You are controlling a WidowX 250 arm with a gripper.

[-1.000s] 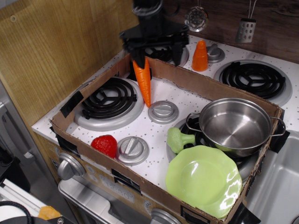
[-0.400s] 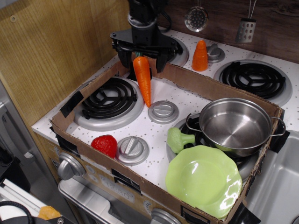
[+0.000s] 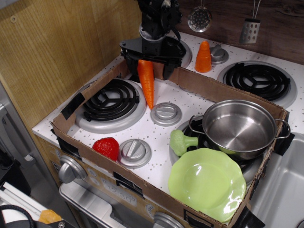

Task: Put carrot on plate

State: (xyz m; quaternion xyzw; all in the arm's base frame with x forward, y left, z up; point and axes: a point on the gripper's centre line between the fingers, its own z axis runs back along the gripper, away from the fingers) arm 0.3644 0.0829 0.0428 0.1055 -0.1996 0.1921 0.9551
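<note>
One black gripper [image 3: 153, 61] has its fingers open around the top of the carrot [image 3: 146, 81], which rests at the back of the cardboard tray [image 3: 118, 178], well apart from the plate [image 3: 207, 183] at the front right, beside the steel pot [image 3: 239, 127].

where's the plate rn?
The plate sits in the front right corner of the cardboard box, just in front of the steel pot, with the toy broccoli at its back left edge.
</note>
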